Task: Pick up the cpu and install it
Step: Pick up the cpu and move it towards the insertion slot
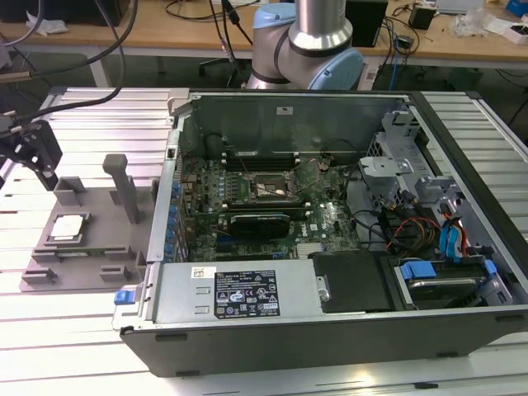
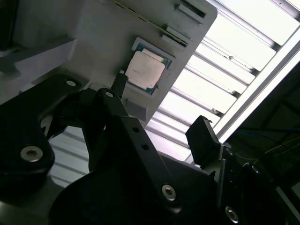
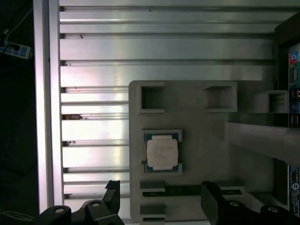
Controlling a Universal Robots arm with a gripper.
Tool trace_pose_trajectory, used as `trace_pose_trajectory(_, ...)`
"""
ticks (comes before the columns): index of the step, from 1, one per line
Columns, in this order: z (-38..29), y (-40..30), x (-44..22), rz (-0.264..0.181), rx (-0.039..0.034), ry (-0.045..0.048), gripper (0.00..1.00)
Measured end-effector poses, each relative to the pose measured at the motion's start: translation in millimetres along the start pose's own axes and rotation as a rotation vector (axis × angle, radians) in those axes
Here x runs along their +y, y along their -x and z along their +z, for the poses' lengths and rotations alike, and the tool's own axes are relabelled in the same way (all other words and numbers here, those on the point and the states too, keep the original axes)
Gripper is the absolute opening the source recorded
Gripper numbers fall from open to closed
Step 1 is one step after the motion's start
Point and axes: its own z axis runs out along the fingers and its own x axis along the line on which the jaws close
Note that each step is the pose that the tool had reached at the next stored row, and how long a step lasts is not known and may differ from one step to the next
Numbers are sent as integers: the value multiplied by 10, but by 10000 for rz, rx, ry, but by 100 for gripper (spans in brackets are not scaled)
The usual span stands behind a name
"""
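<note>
The pick's approach seems to be the step in hand. The pincer [image 3: 161, 199] hangs with its black fingers [image 3: 112, 197] spread wide, holding nothing. The cpu [image 3: 162, 151] lies below it and slightly ahead, clear of both fingers, flat in a square recess of the tray [image 3: 197, 140]. It is a thin square with a matte silvery metal top and a darker blue-green rim. The tray is dull grey plastic with blocky pockets. I judge a grasp needs the fingers astride the chip and level, since its thin edges offer little hold.
</note>
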Motion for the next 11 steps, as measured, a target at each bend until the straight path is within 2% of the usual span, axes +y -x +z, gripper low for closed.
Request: trace_pose_trajectory(11, 46, -1, 1, 0, -1, 0, 78)
